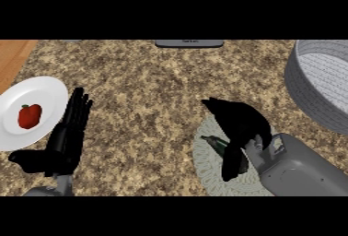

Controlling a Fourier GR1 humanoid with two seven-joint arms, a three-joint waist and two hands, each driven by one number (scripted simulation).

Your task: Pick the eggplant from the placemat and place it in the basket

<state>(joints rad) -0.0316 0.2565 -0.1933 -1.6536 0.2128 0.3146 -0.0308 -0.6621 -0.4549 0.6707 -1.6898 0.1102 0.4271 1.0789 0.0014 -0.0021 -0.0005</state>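
Head view: right hand (236,123) poised over the eggplant (215,143) on the placemat (207,177).
The eggplant lies on the mat under the hand, its green stem end and part of its dark body showing. Black on dark, so I cannot tell whether the hand has clamped on it. The basket (319,87) sits well apart at the desk's (149,92) right edge, probably why this arm does the work. The left hand (69,131) rests beside the plate (41,92), fingers straight, holding nothing.

One each: plate (49,90), red vegetable (29,115), placemat (204,163), eggplant (216,144), basket (302,94)
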